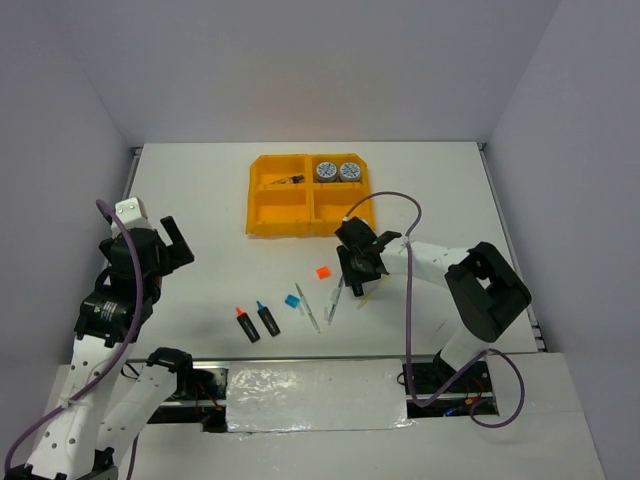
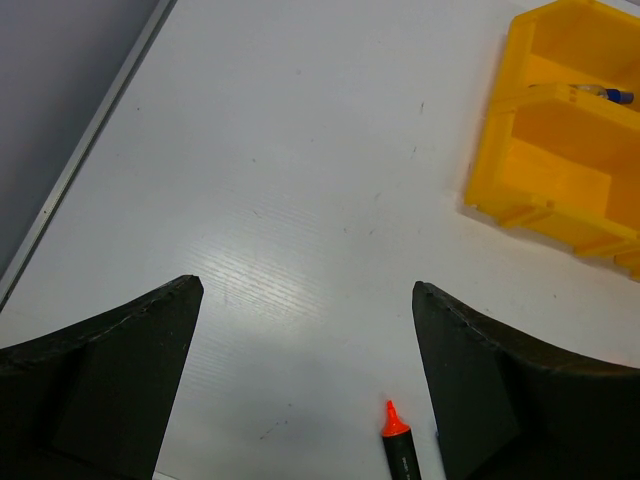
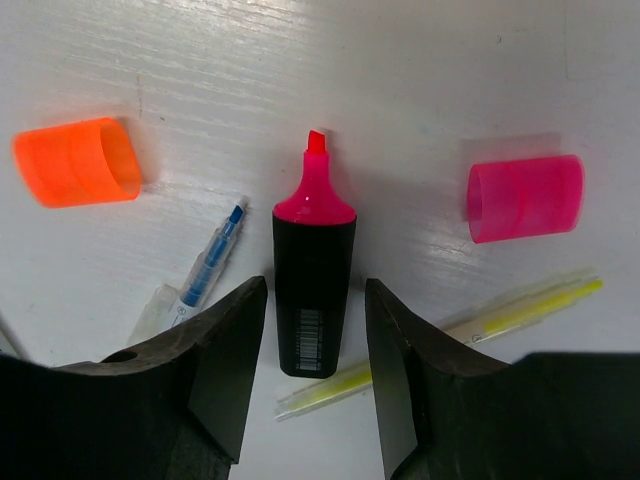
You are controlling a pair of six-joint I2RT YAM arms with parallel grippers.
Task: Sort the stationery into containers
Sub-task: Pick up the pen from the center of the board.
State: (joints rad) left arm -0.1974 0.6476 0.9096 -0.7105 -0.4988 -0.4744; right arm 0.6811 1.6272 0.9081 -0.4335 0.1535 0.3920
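Presently: right gripper [image 3: 315,300], lower centre of wrist view, jaws flanking uncapped pink highlighter [image 3: 313,235] lying on bench [image 3: 300,60]; grip or gap, cannot tell. Pink cap [image 3: 525,197] at right, orange cap [image 3: 77,162] upper left. Left gripper [image 2: 307,290] spread wide, empty. Orange-yellow tray [image 1: 258,200], upper centre overhead; two tape rolls [image 1: 326,171] in upper-right compartment.

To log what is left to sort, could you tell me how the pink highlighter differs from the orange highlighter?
The pink highlighter has a pink tip, the orange highlighter an orange one. The pink highlighter lies between the open fingers of the right hand, not yet gripped; the orange highlighter lies with no hand around it. Both have black bodies and bare tips, and lie flat on the table outside the tray.
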